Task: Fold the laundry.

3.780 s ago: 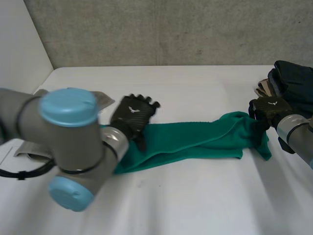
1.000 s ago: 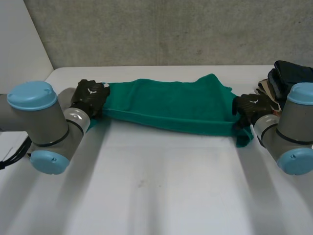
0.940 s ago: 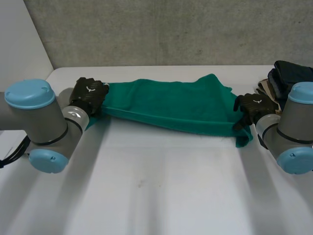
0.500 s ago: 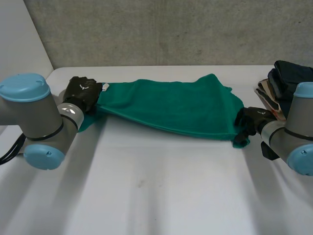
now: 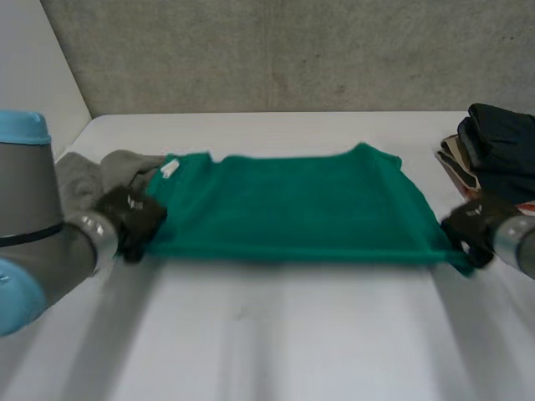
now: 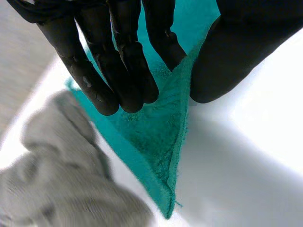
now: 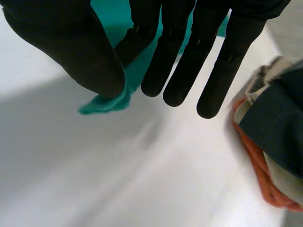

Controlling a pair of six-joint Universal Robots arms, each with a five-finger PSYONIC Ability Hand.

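Green towel (image 5: 292,209) stretched between left hand (image 5: 129,221) and right hand (image 5: 468,230), fingers (image 6: 125,66) pinching corners.

- A robot test lab, not a home.
- Bare grey concrete wall (image 5: 292,50) behind a plain white table (image 5: 276,342).
- Grey, blue-capped robot arm (image 5: 33,242) beside stacked laundry (image 5: 499,146).

Soft, even light is falling brightly on the white table (image 5: 276,334). The green terry towel (image 5: 292,205) is casting a thin, soft shadow along its six o'clock edge.
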